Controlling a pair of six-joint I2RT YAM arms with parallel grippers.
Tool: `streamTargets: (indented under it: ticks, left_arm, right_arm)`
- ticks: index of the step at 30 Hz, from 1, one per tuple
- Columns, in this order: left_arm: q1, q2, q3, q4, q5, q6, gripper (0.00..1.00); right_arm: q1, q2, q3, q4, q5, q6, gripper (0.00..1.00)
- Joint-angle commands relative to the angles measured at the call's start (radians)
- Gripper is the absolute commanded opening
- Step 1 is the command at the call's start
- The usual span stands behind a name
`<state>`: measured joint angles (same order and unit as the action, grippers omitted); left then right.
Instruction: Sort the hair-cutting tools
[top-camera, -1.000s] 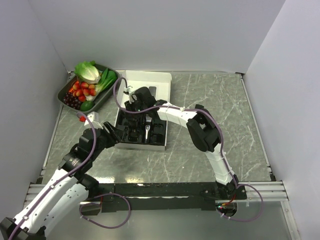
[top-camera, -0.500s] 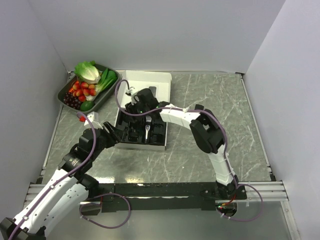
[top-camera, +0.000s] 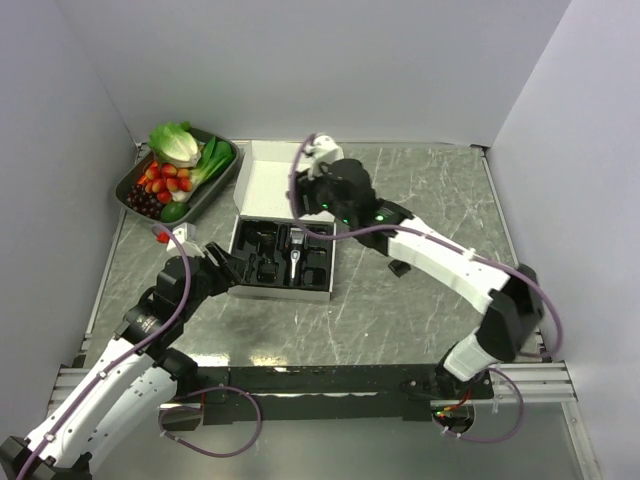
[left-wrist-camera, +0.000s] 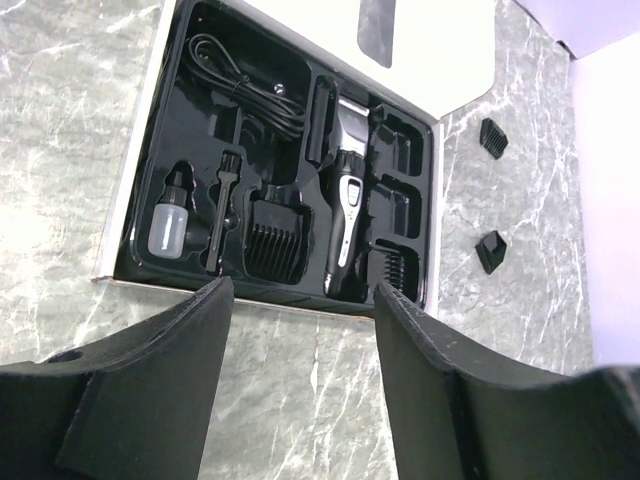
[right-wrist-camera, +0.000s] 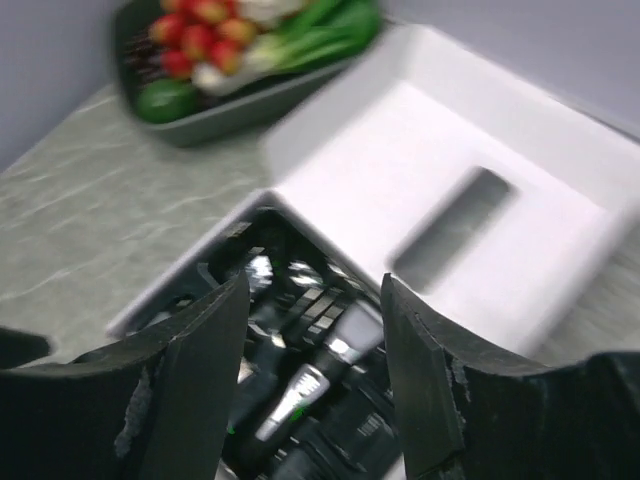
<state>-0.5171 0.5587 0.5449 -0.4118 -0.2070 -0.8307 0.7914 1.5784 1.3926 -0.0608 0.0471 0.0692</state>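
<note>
A grey-green marbled table (top-camera: 455, 190) stands closed in by plain white walls (top-camera: 300, 60) on the left, back and right.

At the far left corner sits a dark tray (top-camera: 126, 186) of vegetables and fruit. Nearer, the left gripper (top-camera: 222, 262) hovers well above the table by the near-left corner of an open white box (top-camera: 272, 168). Its jaws stand wide apart with nothing between them.

The box's black insert holds the clipper (top-camera: 296, 252), lying lengthwise in a middle slot. The right gripper (right-wrist-camera: 313, 290) hangs over the far part of the box, jaws wide and empty.

Right of the box, one small black attachment (top-camera: 400, 268) lies on the table beside the right arm.

The left wrist view shows the insert in detail: a coiled cord (left-wrist-camera: 245, 85), a small bottle (left-wrist-camera: 172, 220), a brush (left-wrist-camera: 222, 215), a comb guard (left-wrist-camera: 272, 240), then the clipper. It also shows a second attachment (left-wrist-camera: 493, 138) on the table beyond the first, not seen from above.

The right wrist view is blurred; it shows the tray, the white lid and the clipper below.
</note>
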Motion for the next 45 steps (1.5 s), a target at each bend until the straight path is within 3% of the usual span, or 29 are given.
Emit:
streamTargets:
  ticks: [1, 9, 16, 20, 22, 27, 38, 45]
  left_arm:
    - [-0.001, 0.007, 0.052, 0.027, 0.014, 0.019, 0.64]
    - [-0.003, 0.006, 0.012, 0.114, 0.067, 0.030, 0.66]
    - [-0.003, 0.063, -0.025, 0.199, 0.113, 0.036, 0.72]
    - [-0.003, 0.073, -0.042, 0.231, 0.136, 0.036, 0.73]
    - [-0.003, 0.076, -0.052, 0.249, 0.156, 0.035, 0.73]
    - [-0.003, 0.075, -0.083, 0.281, 0.198, 0.031, 0.72]
    - [-0.003, 0.007, -0.203, 0.382, 0.331, 0.004, 0.72]
    - [-0.003, 0.023, -0.220, 0.431, 0.385, 0.022, 0.73]
  right_arm:
    - [-0.078, -0.113, -0.099, -0.123, 0.259, 0.036, 0.64]
    - [-0.328, -0.320, -0.339, -0.280, 0.289, 0.198, 0.65]
    - [-0.422, -0.308, -0.418, -0.362, 0.293, 0.196, 0.67]
    - [-0.437, -0.262, -0.440, -0.373, 0.223, 0.135, 0.70]
    - [-0.445, -0.250, -0.452, -0.361, 0.166, 0.083, 0.80]
    - [-0.446, -0.112, -0.391, -0.434, 0.021, -0.041, 0.91]
    - [-0.462, -0.008, -0.296, -0.565, -0.007, -0.279, 0.91]
    - [-0.508, 0.034, -0.280, -0.582, -0.163, -0.396, 0.91]
